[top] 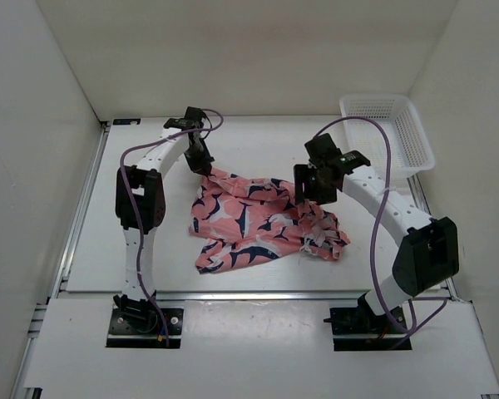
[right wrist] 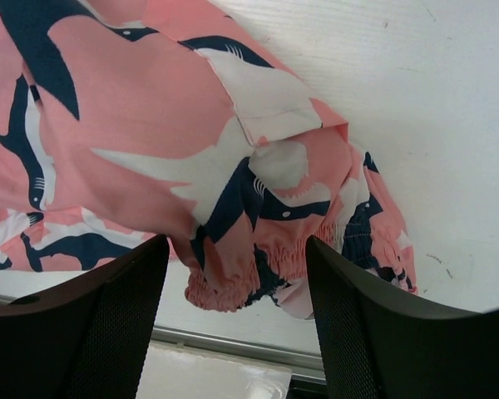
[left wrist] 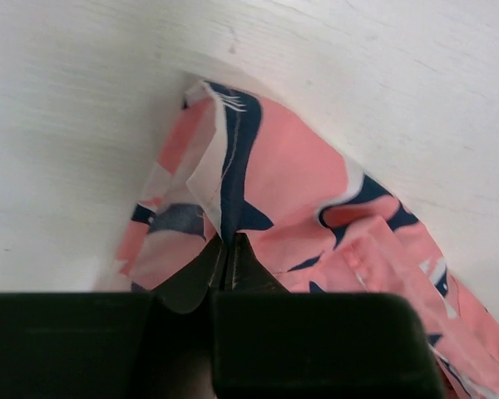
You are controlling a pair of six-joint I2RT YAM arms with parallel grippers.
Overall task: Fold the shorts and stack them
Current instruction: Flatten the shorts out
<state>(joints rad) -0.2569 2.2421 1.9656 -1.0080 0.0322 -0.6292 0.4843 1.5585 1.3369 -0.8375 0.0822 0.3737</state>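
The shorts (top: 258,223), salmon-pink with navy-and-white shark shapes, lie crumpled in the middle of the table. My left gripper (top: 205,169) is at their back-left corner. In the left wrist view that gripper (left wrist: 227,243) is shut on a navy-trimmed edge of the shorts (left wrist: 299,174). My right gripper (top: 313,196) hovers over the right side of the cloth. In the right wrist view it (right wrist: 237,245) stands open, and the gathered elastic waistband of the shorts (right wrist: 150,125) lies between and beyond its fingers (right wrist: 125,307), gripped by neither.
A white plastic basket (top: 388,131) stands at the back right corner. White walls close in the table (top: 150,249) on three sides. A metal rail runs along the table's near edge (right wrist: 233,345).
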